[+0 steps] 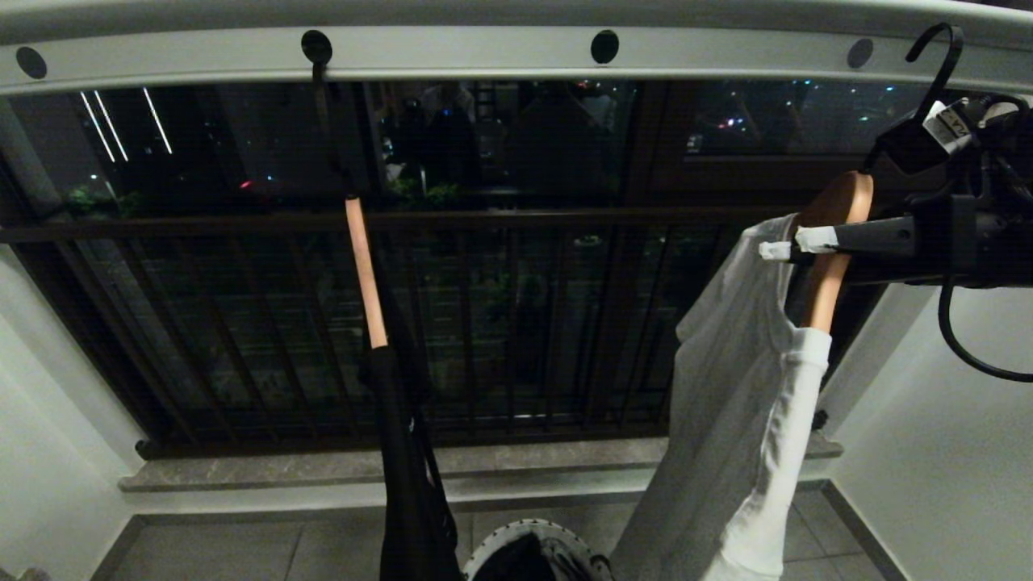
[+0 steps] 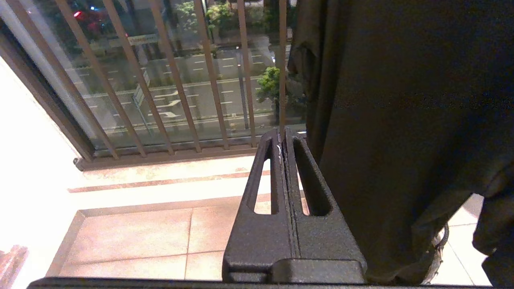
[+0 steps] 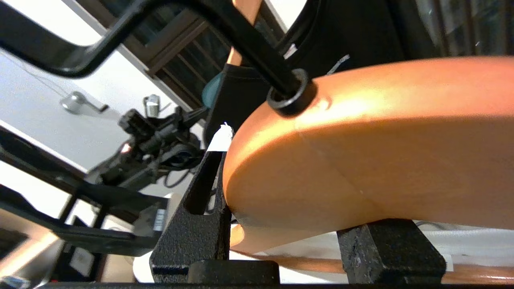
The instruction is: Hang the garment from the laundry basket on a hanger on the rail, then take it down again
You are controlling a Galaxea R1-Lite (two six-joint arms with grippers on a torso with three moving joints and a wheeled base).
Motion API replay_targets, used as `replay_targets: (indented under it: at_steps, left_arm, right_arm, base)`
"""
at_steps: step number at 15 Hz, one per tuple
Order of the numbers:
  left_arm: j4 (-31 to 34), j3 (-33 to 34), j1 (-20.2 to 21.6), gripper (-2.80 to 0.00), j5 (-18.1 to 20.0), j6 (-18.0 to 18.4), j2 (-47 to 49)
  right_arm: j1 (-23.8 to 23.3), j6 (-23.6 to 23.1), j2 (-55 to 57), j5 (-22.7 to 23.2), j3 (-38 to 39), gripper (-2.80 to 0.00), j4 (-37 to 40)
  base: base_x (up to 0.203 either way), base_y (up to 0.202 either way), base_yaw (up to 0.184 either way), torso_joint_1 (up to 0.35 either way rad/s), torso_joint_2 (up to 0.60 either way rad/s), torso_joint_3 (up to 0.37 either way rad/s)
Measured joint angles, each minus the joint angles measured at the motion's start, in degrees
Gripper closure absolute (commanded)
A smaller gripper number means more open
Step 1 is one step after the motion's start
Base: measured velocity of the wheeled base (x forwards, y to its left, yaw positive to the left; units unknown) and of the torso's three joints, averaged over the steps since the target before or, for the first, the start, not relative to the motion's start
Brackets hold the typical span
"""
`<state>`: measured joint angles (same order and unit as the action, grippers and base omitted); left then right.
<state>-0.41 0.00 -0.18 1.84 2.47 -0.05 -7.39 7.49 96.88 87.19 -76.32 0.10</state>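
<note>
Wooden hanger (image 1: 835,242), pale orange-brown, carries the white garment (image 1: 742,420) and sits clamped between the fingers of the right gripper (image 1: 795,246), at the right of the head view; the right wrist view confirms the wood pressed between both black fingers. Its black hook (image 1: 940,60) stands up in front of the rail (image 1: 484,52) near the right-hand end but does not appear to be through any of the round dark holes, so the hanger looks carried rather than hung. Judgement: garment is out of the laundry basket (image 1: 516,537) and dressed on the hanger; whether this is the approach for hanging or the take-down cannot be told from these views. Basket stands on the tiled floor (image 1: 258,549) below, only its patterned rim showing, dark cloth inside. Obstacles: a second hanger (image 1: 365,266) with a dark garment (image 1: 407,476) hangs from a rail hole left of centre, well apart from the white one; the brown window grille (image 1: 484,218) lies behind. Left gripper (image 2: 282,138) is parked low beside the dark garment, fingers pressed together, holding nothing.
</note>
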Motion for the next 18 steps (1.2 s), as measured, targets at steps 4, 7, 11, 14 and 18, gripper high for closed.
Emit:
replay_targets:
  at_steps: [4,7,11,14,18]
  left_arm:
    - [0.0,0.0,0.0,0.0,0.0,0.0,0.0]
    - [0.0,0.0,0.0,0.0,0.0,0.0,0.0]
    - [0.0,0.0,0.0,0.0,0.0,0.0,0.0]
    - [0.0,0.0,0.0,0.0,0.0,0.0,0.0]
    - [0.0,0.0,0.0,0.0,0.0,0.0,0.0]
  right_arm:
    - [0.3,0.0,1.6,0.0,-1.9,0.0,-0.4]
    - [0.6,0.0,2.8,0.0,-3.8,0.0,-0.4]
    - [1.5,0.0,4.5,0.0,-5.3,0.0,-0.4]
    - [2.1,0.0,5.5,0.0,-5.6,0.0,-0.4]
    - [2.9,0.0,6.8,0.0,-6.8,0.0,-0.5]
  base:
    - [0.0,0.0,0.0,0.0,0.0,0.0]
    - [0.0,0.0,0.0,0.0,0.0,0.0]
    - [0.0,0.0,0.0,0.0,0.0,0.0]
    - [0.0,0.0,0.0,0.0,0.0,0.0]
    - [0.0,0.0,0.0,0.0,0.0,0.0]
